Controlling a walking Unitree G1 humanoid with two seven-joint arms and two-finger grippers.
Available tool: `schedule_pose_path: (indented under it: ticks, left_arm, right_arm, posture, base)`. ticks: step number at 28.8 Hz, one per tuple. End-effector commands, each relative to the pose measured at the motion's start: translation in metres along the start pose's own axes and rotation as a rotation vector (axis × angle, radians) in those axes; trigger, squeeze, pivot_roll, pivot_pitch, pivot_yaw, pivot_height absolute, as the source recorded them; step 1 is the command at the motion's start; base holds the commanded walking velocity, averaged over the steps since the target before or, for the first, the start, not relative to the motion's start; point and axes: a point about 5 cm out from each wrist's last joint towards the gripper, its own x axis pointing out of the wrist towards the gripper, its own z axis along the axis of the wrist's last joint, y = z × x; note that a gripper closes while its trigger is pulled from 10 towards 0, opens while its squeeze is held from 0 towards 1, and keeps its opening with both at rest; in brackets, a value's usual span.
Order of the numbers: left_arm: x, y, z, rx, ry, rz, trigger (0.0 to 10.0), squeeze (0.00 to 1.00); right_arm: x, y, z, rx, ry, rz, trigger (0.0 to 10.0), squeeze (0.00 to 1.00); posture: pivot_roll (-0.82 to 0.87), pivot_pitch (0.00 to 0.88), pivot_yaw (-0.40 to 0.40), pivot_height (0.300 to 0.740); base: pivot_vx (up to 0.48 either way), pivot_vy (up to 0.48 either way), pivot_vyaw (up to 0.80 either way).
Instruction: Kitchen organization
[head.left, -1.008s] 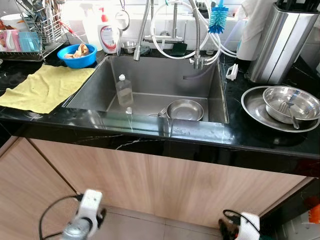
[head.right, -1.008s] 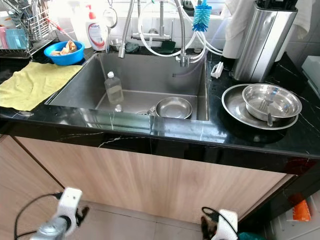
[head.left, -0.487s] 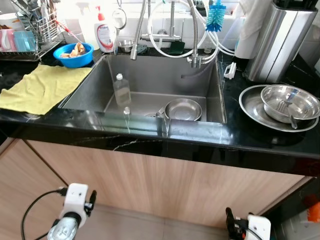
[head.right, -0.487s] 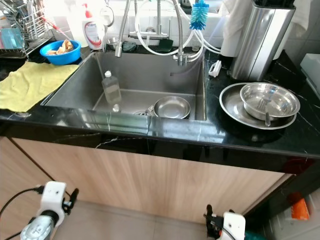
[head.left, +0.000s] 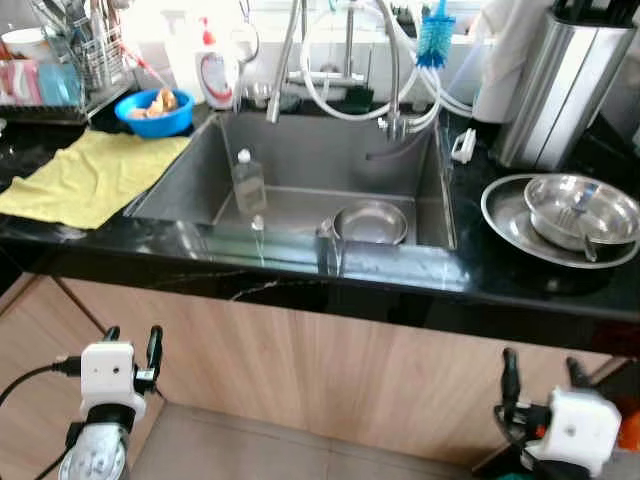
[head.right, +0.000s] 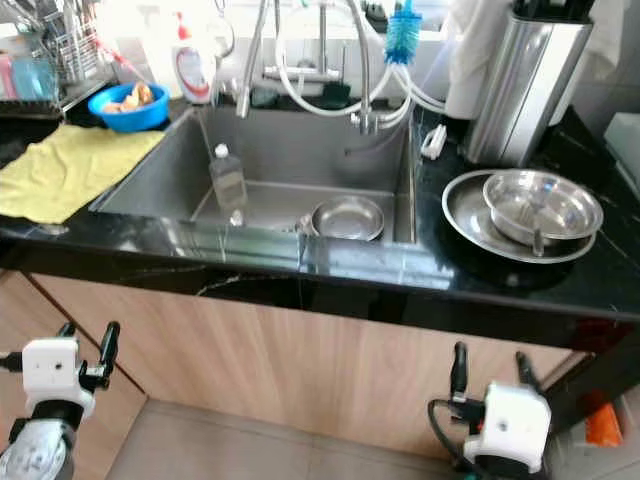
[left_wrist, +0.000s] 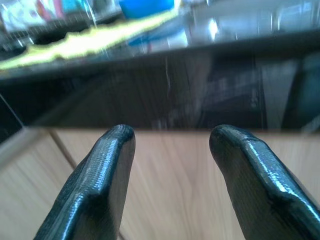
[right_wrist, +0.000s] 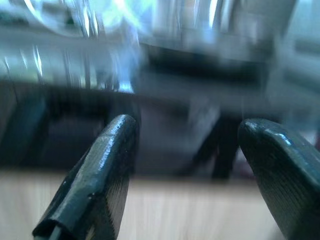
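Sink (head.left: 190, 190): one, steel, set in the black counter (head.left: 520, 285).
Bottle (head.left: 248, 180): one, clear, upright in the sink.
Pan (head.left: 371, 222): one, steel, in the sink beside the bottle.
Tray (head.left: 505, 225): one, round, steel, on the counter right of the sink.
Bowl, steel (head.left: 580, 208): one, resting in the tray.
Bowl, blue (head.left: 155, 110): one, left of the sink.
Cloth (head.left: 90, 175): one, yellow, spread on the counter.
Soap dispenser (head.left: 213, 70): one, white.
Brush (head.left: 435, 35): one, blue, hanging at the taps.
Rack (head.left: 70, 75): one, wire; contents too blurred to count.
Canister (head.left: 560, 85): one, tall, steel.
Grippers: two, left (head.left: 130, 345) and right (head.left: 540, 368), each with two black fingers spread apart.
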Motion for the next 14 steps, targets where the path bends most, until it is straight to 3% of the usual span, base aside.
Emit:
schedule_pose_path:
  ticks: [1,6,10,12,14]
  left_arm:
    - [0.006,0.002,0.016,-0.031,-0.041,0.046,10.0,0.00]
    - [0.030,-0.008,0.051,-0.090,-0.150,0.061,10.0,0.00]
    - [0.052,-0.028,0.089,-0.129,-0.256,-0.007,10.0,0.00]
    - [0.054,-0.033,0.091,-0.143,-0.262,-0.026,10.0,0.00]
    - [0.060,-0.049,0.092,-0.186,-0.256,-0.076,10.0,0.00]
  right_arm:
    - [0.005,-0.002,0.011,-0.018,-0.018,-0.012,10.0,0.00]
    - [0.024,-0.006,0.034,-0.025,-0.098,-0.043,10.0,0.00]
    - [0.042,-0.010,0.054,0.031,-0.138,-0.089,10.0,0.00]
    - [0.044,-0.010,0.056,0.023,-0.146,-0.088,10.0,0.00]
    - [0.050,-0.009,0.061,0.053,-0.162,-0.108,10.0,0.00]
  posture:
    - [-0.02,0.000,0.035,0.740]
    - [-0.02,0.000,0.032,0.740]
    - [-0.04,0.000,0.035,0.740]
    - [-0.04,0.000,0.036,0.740]
    - [-0.04,0.000,0.035,0.740]
  base:
    - [0.000,0.000,0.00]
    - [0.000,0.000,0.00]
    - [0.000,0.000,0.00]
    - [0.000,0.000,0.00]
    - [0.000,0.000,0.00]
